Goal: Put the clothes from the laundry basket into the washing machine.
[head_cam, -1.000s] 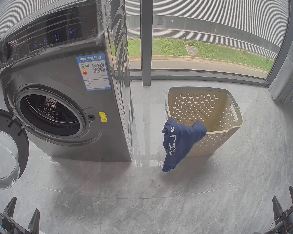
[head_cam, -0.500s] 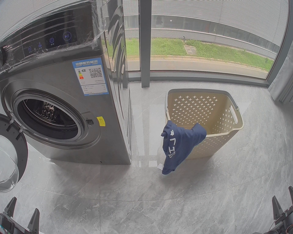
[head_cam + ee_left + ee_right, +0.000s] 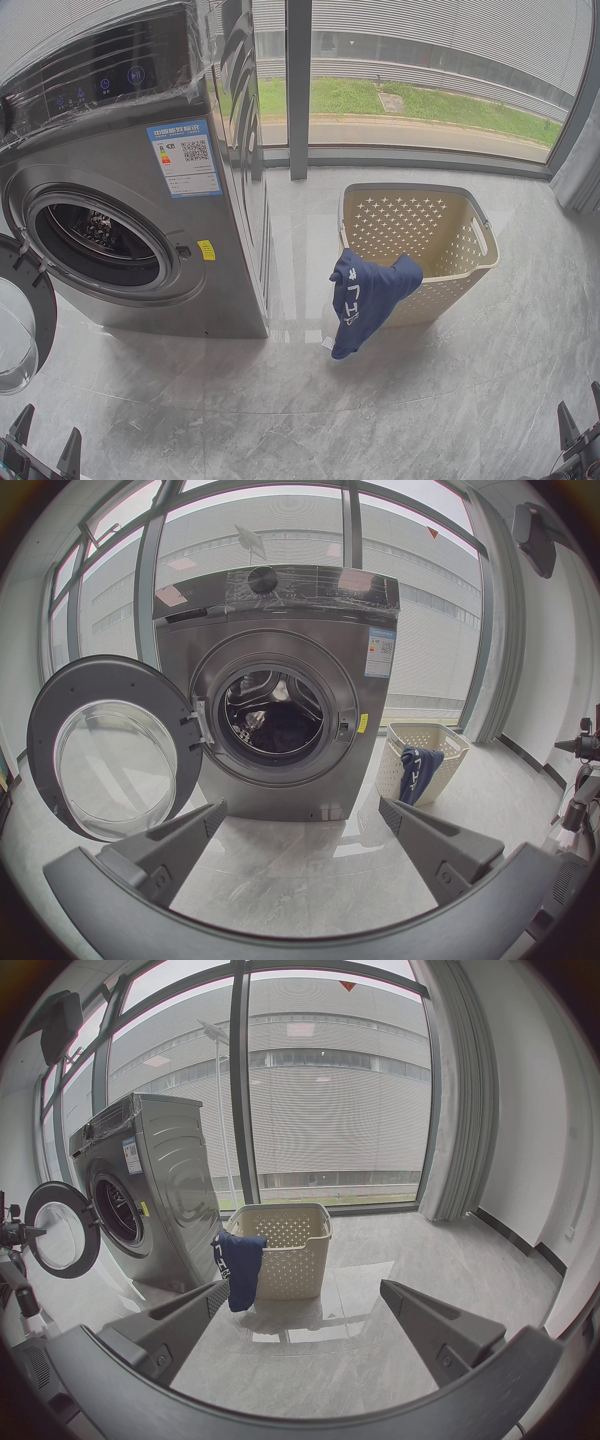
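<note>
Navy garment (image 3: 365,297) draped over basket (image 3: 459,270) rim, long axis vertical; left hand (image 3: 301,804), right hand (image 3: 304,1285) spread, empty.

Light: bright, even daylight through the window (image 3: 437,94).
Glare: pale reflections on glossy floor (image 3: 294,262); sheen on washing machine (image 3: 125,156) wrap.
Shadows: soft, faint.
Edges: wrist views bowed, corners dark.

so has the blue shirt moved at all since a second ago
No. The blue shirt drapes over the same corner of the laundry basket as before; the small shift in the head view is the camera's.
</note>
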Controlling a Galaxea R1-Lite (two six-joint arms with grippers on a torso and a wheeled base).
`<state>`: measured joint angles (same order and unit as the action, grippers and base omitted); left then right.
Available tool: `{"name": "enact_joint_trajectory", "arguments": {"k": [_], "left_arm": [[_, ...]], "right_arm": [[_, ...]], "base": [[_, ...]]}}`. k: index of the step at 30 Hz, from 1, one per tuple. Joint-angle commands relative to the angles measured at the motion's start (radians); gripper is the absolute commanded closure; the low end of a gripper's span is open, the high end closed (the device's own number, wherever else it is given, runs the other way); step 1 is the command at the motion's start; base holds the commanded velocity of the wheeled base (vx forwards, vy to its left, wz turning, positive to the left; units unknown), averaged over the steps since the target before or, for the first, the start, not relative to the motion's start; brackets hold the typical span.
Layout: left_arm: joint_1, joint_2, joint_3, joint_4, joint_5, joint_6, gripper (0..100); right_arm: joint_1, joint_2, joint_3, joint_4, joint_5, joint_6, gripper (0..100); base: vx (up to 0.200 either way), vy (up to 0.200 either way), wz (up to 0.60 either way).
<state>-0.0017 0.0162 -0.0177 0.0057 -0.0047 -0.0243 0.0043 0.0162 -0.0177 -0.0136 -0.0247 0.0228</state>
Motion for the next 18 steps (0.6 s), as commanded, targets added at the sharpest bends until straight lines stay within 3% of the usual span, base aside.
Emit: {"name": "enact_joint_trajectory", "arguments": {"k": [1,18], "left_arm": [[0.000,-0.015,0.015,0.000,0.000,0.000,0],[0.000,-0.015,0.015,0.000,0.000,0.000,0]], "right_arm": [[0.000,-0.016,0.018,0.000,0.000,0.000,0],[0.000,-0.016,0.018,0.000,0.000,0.000,0]], "base": [[0.000,0.000,0.00],[0.000,0.000,0.00]]}}
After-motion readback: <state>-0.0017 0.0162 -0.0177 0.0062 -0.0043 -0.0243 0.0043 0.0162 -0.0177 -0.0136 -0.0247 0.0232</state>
